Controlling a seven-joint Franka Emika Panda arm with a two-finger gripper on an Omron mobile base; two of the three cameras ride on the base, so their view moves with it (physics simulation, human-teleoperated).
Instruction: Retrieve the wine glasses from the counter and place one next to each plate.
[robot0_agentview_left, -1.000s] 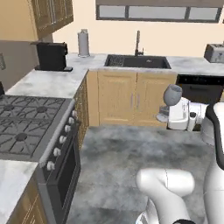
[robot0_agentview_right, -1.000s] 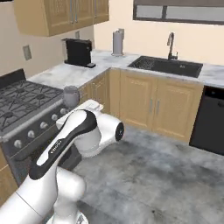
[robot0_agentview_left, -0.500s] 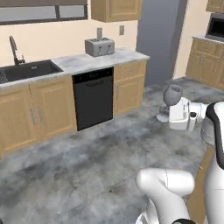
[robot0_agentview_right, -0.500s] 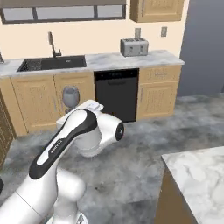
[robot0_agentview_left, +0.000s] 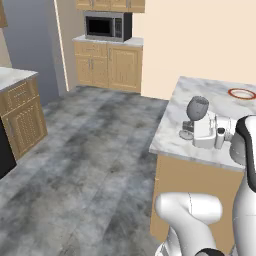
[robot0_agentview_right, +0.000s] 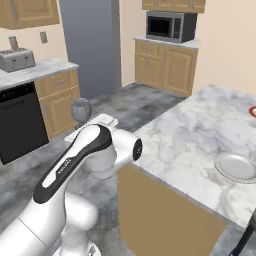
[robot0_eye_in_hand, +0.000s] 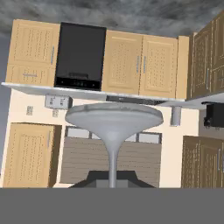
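1. Gripping a wine glass (robot0_agentview_left: 197, 108) by its thin stem, the gripper (robot0_agentview_left: 191, 131) has its fingers clenched on it; the hand view shows the glass (robot0_eye_in_hand: 113, 121) seen from the foot end, its round foot wide across the middle and the stem running down toward the fingertips.
2. From the left base view the glass stands upright above the white hand, its rounded grey bowl seen against the near edge of the marble island (robot0_agentview_left: 184, 102).
3. From the right base view the same glass (robot0_agentview_right: 81, 109) sits just above and behind the arm's white upper link, over the grey floor (robot0_agentview_right: 125, 100), to the left of the island (robot0_agentview_right: 195, 140).
4. On the island, a plain pale grey plate (robot0_agentview_right: 236, 167) lies flat near the right edge of the right base view.
5. A white plate with a red-orange rim (robot0_agentview_left: 242, 93) lies farther back on the island top; it also shows as a sliver at the right edge of the right base view (robot0_agentview_right: 253, 111).
6. Both plates are well apart from the held glass.
7. Beyond the floor, a microwave (robot0_agentview_left: 103, 26) sits on a light wood cabinet run (robot0_agentview_left: 107, 66) against the far wall.
8. A toaster (robot0_agentview_right: 16, 60) rests on a marbled counter (robot0_agentview_right: 40, 70) above a black dishwasher (robot0_agentview_right: 21, 127).
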